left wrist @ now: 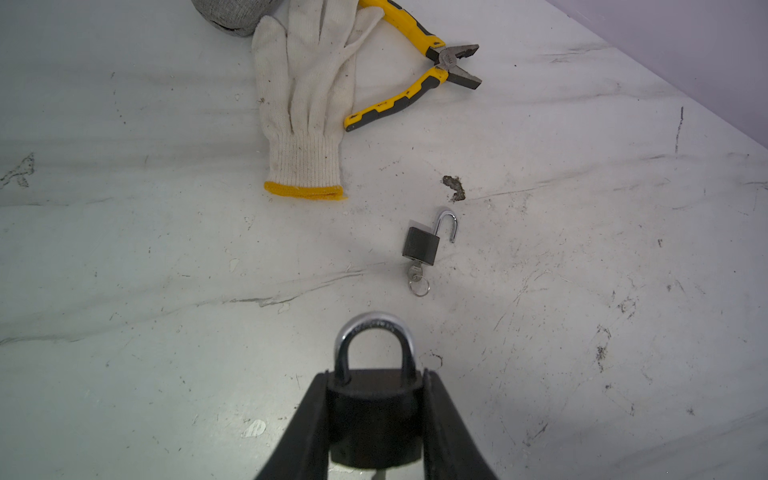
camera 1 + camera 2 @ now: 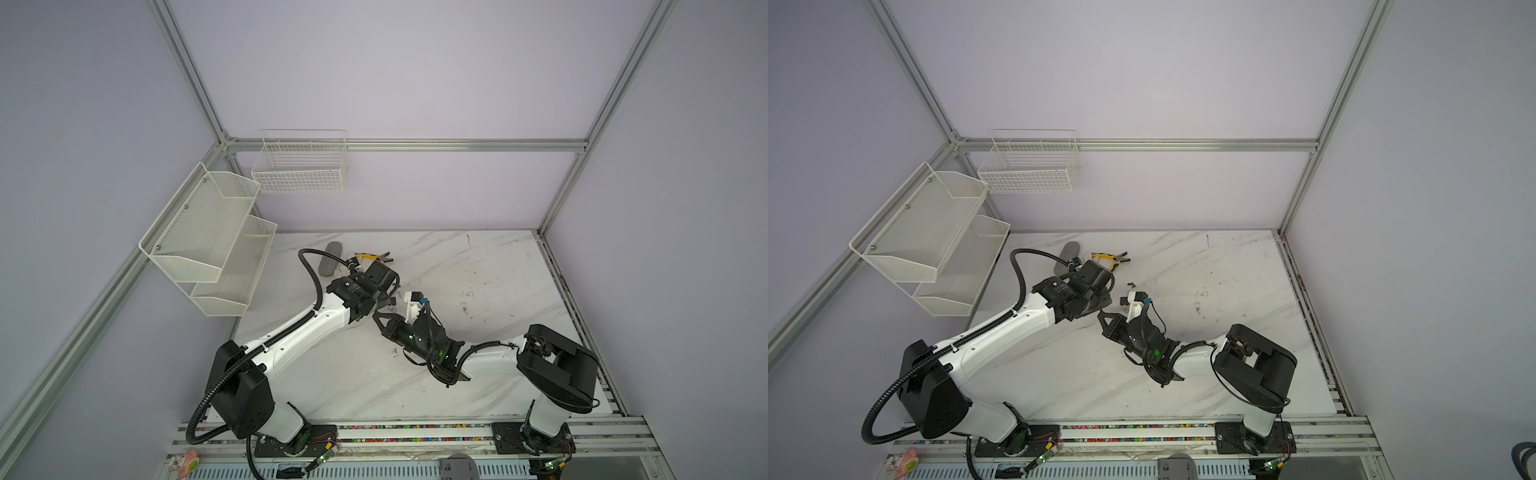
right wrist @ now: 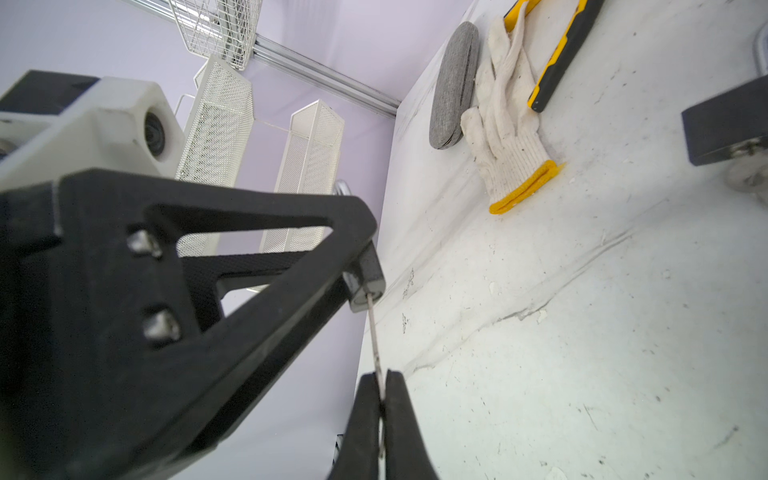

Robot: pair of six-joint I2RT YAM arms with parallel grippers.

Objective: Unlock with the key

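The black padlock, shackle closed, is hanging above the table near its middle, with the left gripper partly closed and clamping its body. The key is sitting in its keyhole, with the right gripper pinching it tight. A smaller padlock, shackle open, is lying just beyond, near a glove and pliers.

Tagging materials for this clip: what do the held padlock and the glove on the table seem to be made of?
Held padlock: matte black body, probably coated metal or a plastic shell; shackle looks like polished steel, by its mirror shine. Glove: off-white knitted cotton-like yarn, ribbed cuff, yellow hem.
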